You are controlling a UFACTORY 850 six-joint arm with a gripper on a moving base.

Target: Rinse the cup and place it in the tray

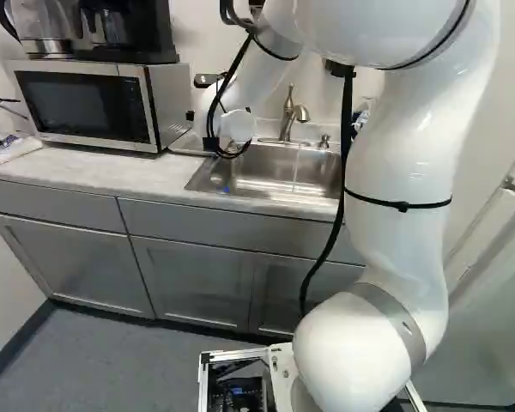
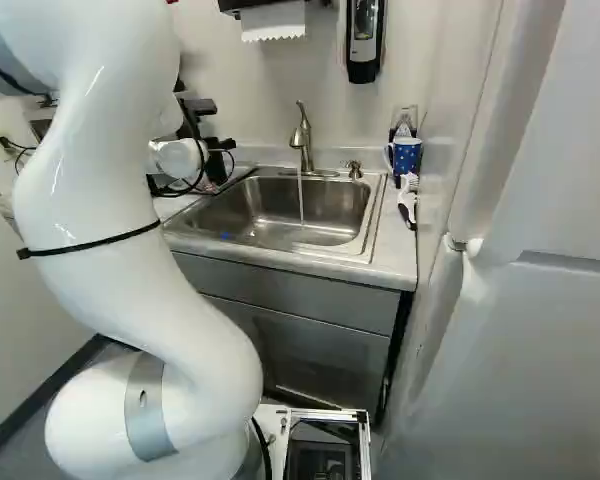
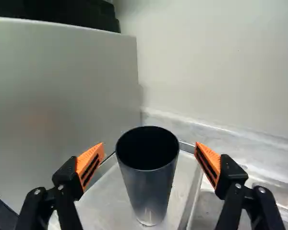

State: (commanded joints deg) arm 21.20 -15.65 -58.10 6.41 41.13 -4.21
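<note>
In the right base view the black gripper point(image 2: 198, 128) is partly hidden by the wrist, left of the faucet. In the wrist view the gripper point(image 3: 149, 149) stands wide open, its orange pads apart on both sides of a dark metal cup point(image 3: 150, 191). Neither pad touches the cup. It stands upright with its mouth up on the light metal tray point(image 3: 105, 206), beside the microwave's side wall. The arm hides the cup in both base views.
Water runs from the faucet point(image 2: 301, 140) into the steel sink point(image 2: 330, 212). The microwave point(image 1: 90, 105) stands left of the sink, with a coffee maker on it. A blue cup point(image 2: 406, 155) and a brush point(image 2: 408, 203) are at the sink's right. The back wall rises close behind the tray.
</note>
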